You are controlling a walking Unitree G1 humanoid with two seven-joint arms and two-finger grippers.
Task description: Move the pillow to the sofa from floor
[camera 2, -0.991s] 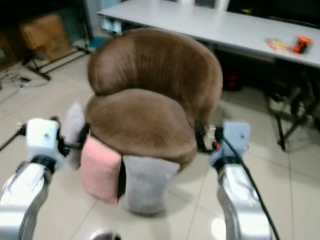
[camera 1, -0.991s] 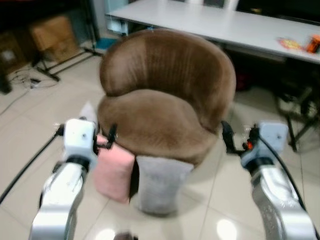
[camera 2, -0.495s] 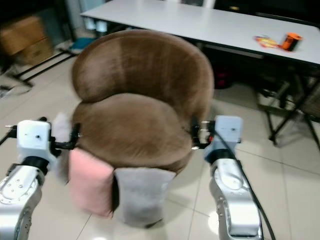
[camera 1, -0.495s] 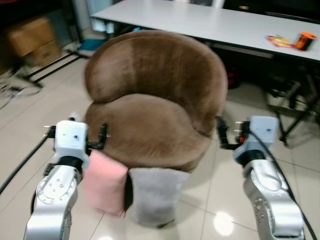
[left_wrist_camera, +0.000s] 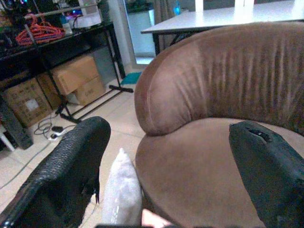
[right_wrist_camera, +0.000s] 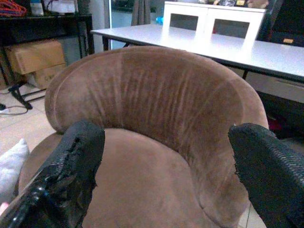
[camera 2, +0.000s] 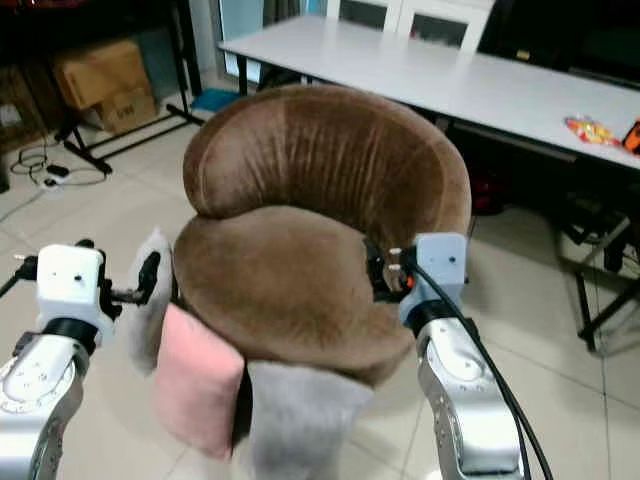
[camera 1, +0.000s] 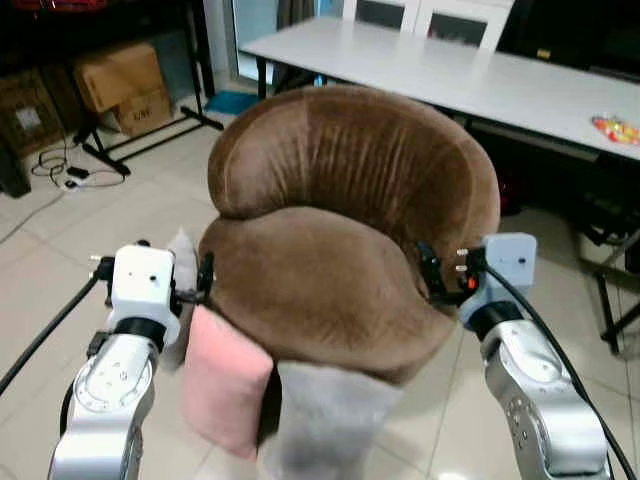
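Observation:
A round brown sofa chair (camera 1: 330,290) stands right in front of me. Against its front on the floor lean a pink pillow (camera 1: 225,380) and a grey pillow (camera 1: 330,420). A pale grey-white pillow (camera 1: 183,260) stands at the chair's left side. My left gripper (camera 1: 203,278) is open, held up by the seat's left edge, just above the pink pillow and beside the pale pillow (left_wrist_camera: 121,190). My right gripper (camera 1: 430,272) is open at the seat's right edge, its fingers (right_wrist_camera: 71,175) spread wide toward the backrest. Neither holds anything.
A long white table (camera 1: 450,70) runs behind the chair, with a snack packet (camera 1: 615,125) on it. Cardboard boxes (camera 1: 120,80) and a black rack's legs are at the back left, cables (camera 1: 55,165) on the tiled floor. Dark chair legs (camera 1: 615,300) stand at the right.
The whole picture has shifted: the chair now looks nearer and the pillows sit lower in view. Both grippers stay open and raised but have moved a little, still on either side of the seat.

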